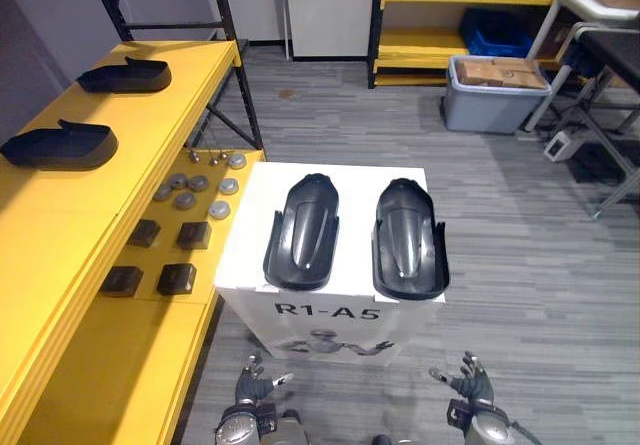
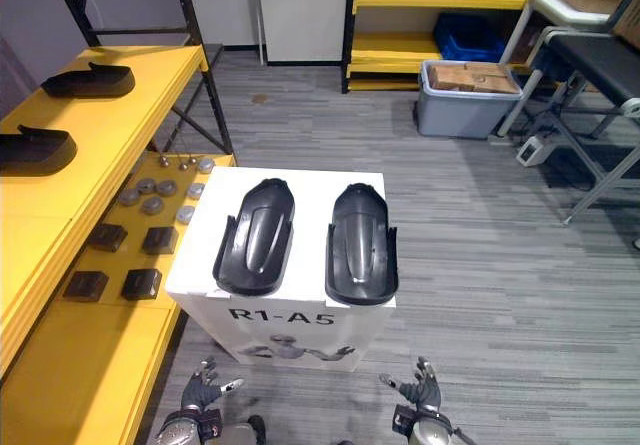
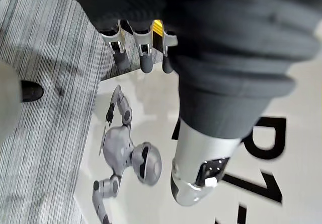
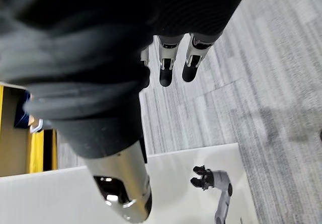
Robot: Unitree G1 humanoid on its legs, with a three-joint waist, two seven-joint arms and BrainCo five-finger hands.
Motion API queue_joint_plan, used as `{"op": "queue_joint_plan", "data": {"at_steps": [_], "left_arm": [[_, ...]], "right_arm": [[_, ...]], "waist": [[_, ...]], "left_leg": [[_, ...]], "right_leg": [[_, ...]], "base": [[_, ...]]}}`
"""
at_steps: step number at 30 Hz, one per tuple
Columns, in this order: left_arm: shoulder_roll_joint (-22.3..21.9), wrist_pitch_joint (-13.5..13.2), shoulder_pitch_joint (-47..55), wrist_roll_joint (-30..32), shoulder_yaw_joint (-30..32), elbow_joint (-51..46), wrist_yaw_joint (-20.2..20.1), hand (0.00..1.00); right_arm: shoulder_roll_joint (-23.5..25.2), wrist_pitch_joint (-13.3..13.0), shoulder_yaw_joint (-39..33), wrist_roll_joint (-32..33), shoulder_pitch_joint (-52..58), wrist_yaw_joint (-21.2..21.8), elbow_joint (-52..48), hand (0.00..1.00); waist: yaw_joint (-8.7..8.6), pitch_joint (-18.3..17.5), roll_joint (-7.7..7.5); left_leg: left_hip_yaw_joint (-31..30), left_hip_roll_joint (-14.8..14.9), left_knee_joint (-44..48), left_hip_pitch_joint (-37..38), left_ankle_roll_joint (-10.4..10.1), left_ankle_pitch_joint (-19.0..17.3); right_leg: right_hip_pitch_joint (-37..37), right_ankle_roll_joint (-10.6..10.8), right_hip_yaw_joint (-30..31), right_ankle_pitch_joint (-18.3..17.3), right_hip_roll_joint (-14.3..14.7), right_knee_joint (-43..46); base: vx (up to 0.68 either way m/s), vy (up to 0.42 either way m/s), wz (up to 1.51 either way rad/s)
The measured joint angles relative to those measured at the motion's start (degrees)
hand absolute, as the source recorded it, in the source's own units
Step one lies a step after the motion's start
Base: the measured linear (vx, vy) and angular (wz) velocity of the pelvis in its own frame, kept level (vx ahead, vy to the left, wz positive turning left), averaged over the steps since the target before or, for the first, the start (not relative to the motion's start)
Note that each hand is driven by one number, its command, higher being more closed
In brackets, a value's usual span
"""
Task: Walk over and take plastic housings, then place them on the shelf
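The left housing (image 1: 302, 231) and right housing (image 1: 409, 239) lie side by side on a white box (image 1: 338, 179) at mid-frame. They look light, stiff and smooth, and are probably best gripped by the raised side rims. At the bottom edge, the left hand (image 1: 254, 381) and right hand (image 1: 469, 379) have loosely spread fingers and hold nothing.
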Motion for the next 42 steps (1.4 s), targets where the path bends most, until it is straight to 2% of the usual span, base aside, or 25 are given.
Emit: {"op": "queue_joint_plan", "data": {"at_steps": [3, 6, 12, 14, 18, 22, 26, 31, 36, 42], "left_arm": [[1.4, 0.0, 0.4, 0.0, 0.0, 1.0, 0.0, 0.0], [3.1, 0.0, 0.6, 0.0, 0.0, 1.4, -0.1, 0.0], [4.2, -0.1, 2.3, 0.0, 0.0, 1.3, -0.5, 0.0], [4.2, -0.1, 3.7, 0.7, 0.0, 1.2, -0.7, 0.0], [4.3, -0.2, 5.3, 1.2, 0.0, 1.2, -0.9, 0.0], [4.5, -0.3, 6.4, 1.2, 0.0, 1.3, -1.8, 0.0], [4.4, -0.6, 6.4, 1.3, 0.0, 1.4, -1.8, 0.0], [4.4, -0.6, 6.2, 1.8, 0.0, 1.4, -1.7, 0.0], [4.4, -0.6, 6.2, 1.8, 0.0, 1.4, -1.6, 0.0], [4.2, -0.6, 6.1, 1.7, 0.0, 1.3, -1.6, 0.0]], "right_arm": [[-0.2, 0.0, -2.6, 0.7, -1.0, -0.3, 0.5, 0.0], [-1.6, 0.0, -3.1, 2.0, -1.1, -0.6, -1.0, 0.0], [-7.4, -0.3, -3.1, 2.4, -0.8, -0.2, -19.8, 0.0], [-9.2, -1.2, -2.8, 2.4, -0.9, 0.8, -25.8, 0.0], [-9.4, -2.2, -1.6, 2.0, -1.2, 1.9, -31.0, 0.0], [-10.1, -3.4, 2.7, -0.6, -1.3, 2.9, -34.8, 0.0], [-10.9, -3.4, 5.3, -7.6, -3.2, 2.9, -34.9, 0.0], [-11.0, -2.9, 7.2, -12.8, -6.5, 1.0, -30.7, 0.0], [-10.7, -0.5, 7.2, -19.9, -9.2, -2.5, -25.3, 0.0], [-10.2, 1.6, 7.2, -24.0, -11.2, -3.5, -20.1, 0.0]], "waist": [[-0.1, -0.2, -0.24], [-0.22, -0.7, -0.36], [-0.41, -1.2, -0.42], [-0.38, -1.4, -0.55], [-0.29, -1.9, -0.77], [-0.3, -2.4, -0.91], [-0.2, -2.6, -0.88], [-0.14, -2.6, -0.87], [-0.1, -2.6, -0.84], [-0.18, -2.5, -0.77]], "left_leg": [[1.6, -1.9, -5.1, 2.8, 0.7, 1.6], [1.9, -2.5, -8.0, 4.4, 0.9, 2.6], [2.2, -2.9, -12.2, 5.3, 0.8, 4.7], [2.1, -2.8, -12.5, 5.7, 0.8, 4.8], [2.0, -2.9, -12.8, 5.8, 0.8, 5.0], [1.5, -3.0, -12.8, 5.5, 0.9, 5.2], [1.1, -3.1, -12.9, 5.1, 1.0, 5.7], [0.6, -3.2, -13.0, 4.9, 1.0, 6.0], [-0.3, -3.4, -13.1, 4.1, 0.9, 6.4], [-1.4, -3.5, -13.1, 4.1, 0.9, 6.5]], "right_leg": [[0.0, 0.7, 1.5, -0.5, -1.5, 0.0], [0.1, 0.9, 1.7, -0.5, -1.7, 0.0], [-1.2, 0.9, 1.9, -0.5, -1.4, 0.0], [-1.2, 0.9, 1.9, -0.5, -1.3, 0.0], [-1.2, 0.9, 1.9, -0.5, -1.3, -0.1], [-1.1, 0.9, 1.9, -0.5, -1.3, -0.5], [-1.0, 0.9, 1.7, -0.5, -1.3, -1.1], [-0.8, 0.9, 1.5, -0.5, -1.3, -1.7], [-0.5, 0.9, 1.1, -0.6, -1.4, -3.0], [0.2, 0.9, 0.0, -0.6, -1.4, -3.2]], "base": [[0.11, 0.096, -0.17], [0.08, 0.064, -0.03], [0.02, 0.017, -0.01], [0.0, 0.0, 0.0], [0.0, 0.0, 0.0], [-0.01, 0.004, 0.03], [-0.03, 0.005, 0.05], [-0.02, 0.004, 0.04], [-0.03, 0.005, 0.08], [0.0, -0.001, 0.09]]}}
